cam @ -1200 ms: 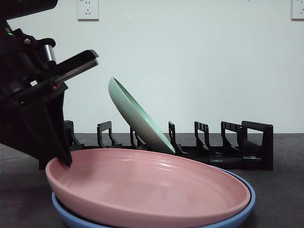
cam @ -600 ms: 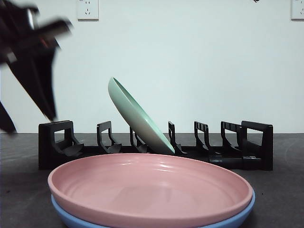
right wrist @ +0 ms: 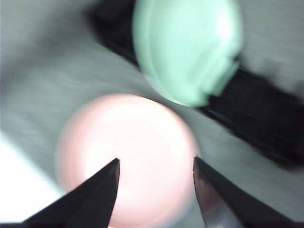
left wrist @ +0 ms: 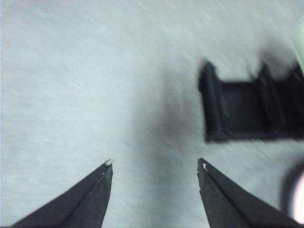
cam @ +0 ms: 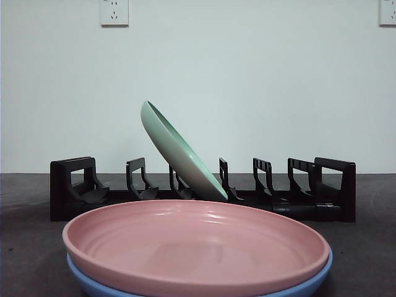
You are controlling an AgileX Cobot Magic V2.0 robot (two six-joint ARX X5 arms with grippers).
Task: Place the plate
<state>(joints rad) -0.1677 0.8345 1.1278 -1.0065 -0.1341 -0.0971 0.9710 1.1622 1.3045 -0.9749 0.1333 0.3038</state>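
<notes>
Nearest in the front view, a pink plate (cam: 195,247) is seen, round, shallow and glossy, with faint concentric rings inside its raised rim. It is nested on a blue plate (cam: 309,281), of which only the smooth rim shows beneath. Behind the pink plate a black rack (cam: 328,192) is stretched across the dark matte table (cam: 25,247), built of upright looped dividers. A green plate (cam: 176,151), smooth and matte-looking, is lodged in a middle slot of the rack and is tilted well back from upright. Behind the rack a pale wall (cam: 260,74) is seen, with two white sockets, one (cam: 114,11) well above the rack's end post. No arm is seen in this view.

Only in the right wrist view is the pink plate shown from above as a full disc, blurred, with the green plate just beyond it on the rack. The right gripper (right wrist: 156,166) is held above the pink plate with its jaws spread wide and nothing between them.

In the left wrist view the table appears pale and streaked by blur, and only one end of the rack is caught, away from the jaws. The left gripper (left wrist: 154,164) is likewise spread wide and grasps nothing.
</notes>
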